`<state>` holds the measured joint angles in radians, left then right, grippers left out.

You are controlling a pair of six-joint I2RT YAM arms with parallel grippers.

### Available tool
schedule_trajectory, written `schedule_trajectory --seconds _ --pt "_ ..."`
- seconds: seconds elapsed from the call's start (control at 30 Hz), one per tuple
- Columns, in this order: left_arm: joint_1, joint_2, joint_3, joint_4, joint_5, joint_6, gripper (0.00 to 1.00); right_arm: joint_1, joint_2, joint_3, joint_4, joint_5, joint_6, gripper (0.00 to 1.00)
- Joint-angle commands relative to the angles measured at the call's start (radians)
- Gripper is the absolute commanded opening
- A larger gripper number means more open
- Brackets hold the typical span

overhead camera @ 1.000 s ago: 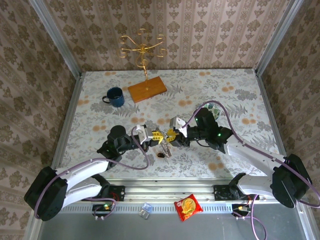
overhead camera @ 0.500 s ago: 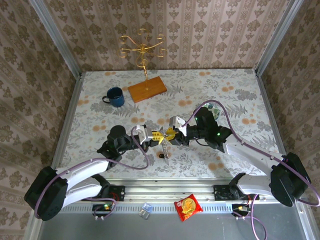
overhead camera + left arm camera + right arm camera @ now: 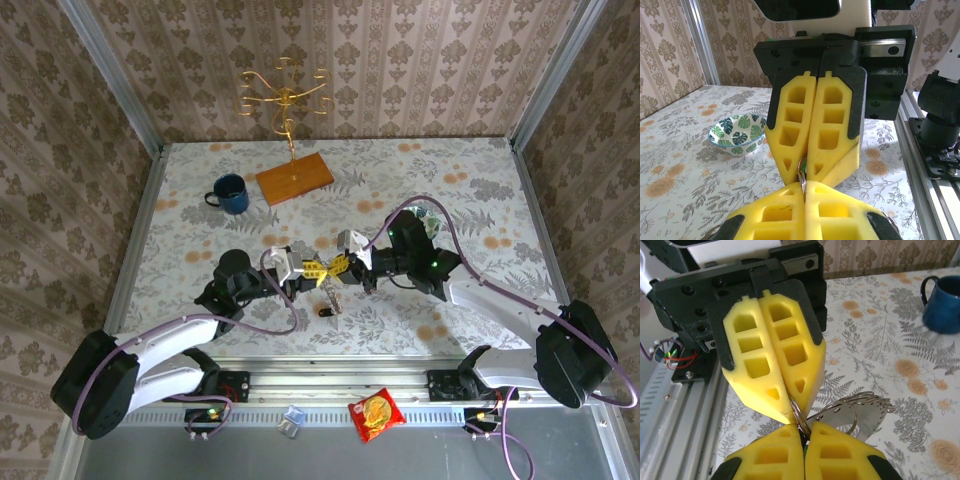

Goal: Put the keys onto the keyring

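Keyring (image 3: 797, 416), thin silvery wire loop, pinched by left tool (image 3: 789, 414) and right tool (image 3: 801, 173) together

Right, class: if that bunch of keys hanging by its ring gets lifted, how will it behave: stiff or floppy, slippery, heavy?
Probably floppy: the keys dangle loosely from the keyring. Likely slippery: the ring is thin, shiny wire. Seemingly light: the keys are thin and flat.

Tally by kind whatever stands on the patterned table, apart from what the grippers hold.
Blue mug: 1
Leaf-patterned bowl: 1
Gold stand on wooden base: 1
Total: 3
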<state>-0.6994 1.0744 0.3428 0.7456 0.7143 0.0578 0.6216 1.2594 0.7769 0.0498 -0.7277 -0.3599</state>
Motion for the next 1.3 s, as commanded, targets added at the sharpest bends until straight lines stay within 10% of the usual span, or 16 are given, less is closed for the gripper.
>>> schedule_trajectory --seconds 0.0,0.23,0.63,0.8,1.27 --pt "-0.001 -0.004 -0.005 0.027 0.014 -0.006 0.09 -0.003 0.005 0.06 -0.064 -0.013 -0.049 0.0" --pt "-0.001 -0.033 0.058 -0.209 -0.044 0.111 0.24 0.002 0.022 0.134 -0.244 0.012 -0.151 0.0" --pt "-0.002 -0.032 0.132 -0.363 -0.037 0.193 0.2 0.063 0.073 0.251 -0.439 0.098 -0.275 0.0" --pt "-0.002 -0.032 0.153 -0.41 -0.03 0.227 0.0 0.075 0.081 0.271 -0.442 0.1 -0.263 0.0" --pt "-0.001 -0.056 0.121 -0.374 -0.032 0.231 0.0 0.04 0.032 0.181 -0.45 0.195 -0.2 0.14"
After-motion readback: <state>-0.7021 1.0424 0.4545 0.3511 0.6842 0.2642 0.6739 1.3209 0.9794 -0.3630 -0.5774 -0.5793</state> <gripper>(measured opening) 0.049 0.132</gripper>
